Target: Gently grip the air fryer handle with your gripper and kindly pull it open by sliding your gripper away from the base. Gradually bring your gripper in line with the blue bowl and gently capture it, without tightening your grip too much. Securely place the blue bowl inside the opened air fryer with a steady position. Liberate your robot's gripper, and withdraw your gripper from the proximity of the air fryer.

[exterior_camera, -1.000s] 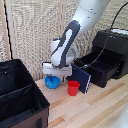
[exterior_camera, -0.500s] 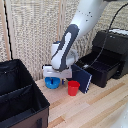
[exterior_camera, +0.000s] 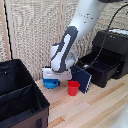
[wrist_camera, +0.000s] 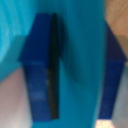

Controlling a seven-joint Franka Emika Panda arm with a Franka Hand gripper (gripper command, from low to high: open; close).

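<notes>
Blue bowl point(exterior_camera: 50, 83) now between gripper point(exterior_camera: 52, 80) fingers point(wrist_camera: 40, 75), jaws still closing, barely lower than before.

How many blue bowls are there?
1. The blue bowl sits on the table under the gripper, just on the exterior view's left of the red cup. Others could be hidden inside the crate.

In the exterior view the white hand point(exterior_camera: 56, 75) covers part of the blue bowl point(exterior_camera: 50, 83), but you see its body plainly below, and you cannot tell there how the fingers stand. The black crate point(exterior_camera: 20, 100) is cut off by the exterior view's left and lower edges. The wrist view is badly blurred: two dark-blue fingers show against bright blue, with no clear edges.
</notes>
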